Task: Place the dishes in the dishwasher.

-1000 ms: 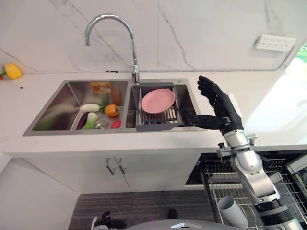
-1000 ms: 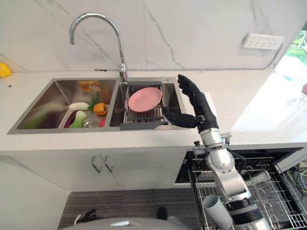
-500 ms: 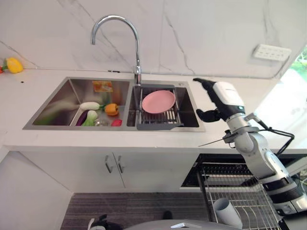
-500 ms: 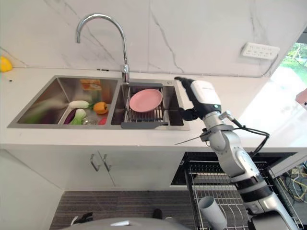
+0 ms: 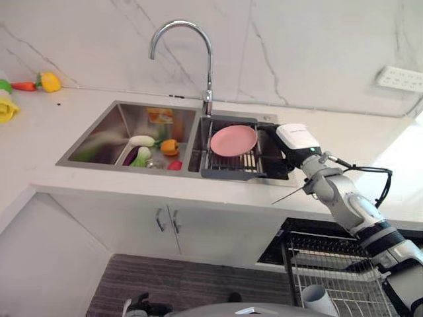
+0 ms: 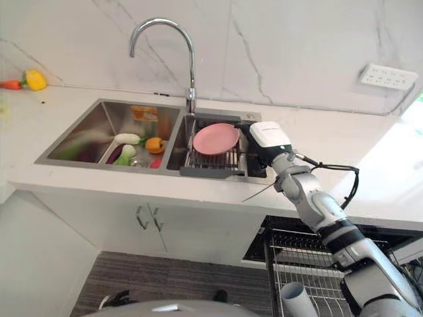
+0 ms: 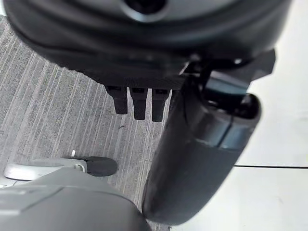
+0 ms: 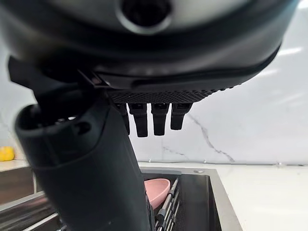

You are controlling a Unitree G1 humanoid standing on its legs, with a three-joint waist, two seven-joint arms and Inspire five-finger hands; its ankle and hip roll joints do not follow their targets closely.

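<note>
A pink plate [image 5: 233,140] leans on a dark drying rack [image 5: 228,174] in the right basin of the steel sink [image 5: 79,153]. My right hand [image 5: 293,140] hovers at that basin's right edge, just right of the plate and apart from it, its white-covered back turned up. In the right wrist view its fingers [image 8: 154,118] run straight past the thumb, open and holding nothing, with the plate [image 8: 157,190] beyond them. My left hand [image 7: 139,102] hangs open over the grey floor.
The dishwasher's wire rack [image 5: 334,281] stands pulled out at the lower right with a pale cup [image 5: 318,299] in it. Several vegetables [image 5: 153,150] lie in the left basin. A tall curved faucet [image 5: 206,63] rises behind the sink. A yellow pepper [image 5: 49,81] sits far left.
The camera has shifted. My right hand turned its back upward and dropped left toward the right basin, ending beside the plate. The plate has not moved.
</note>
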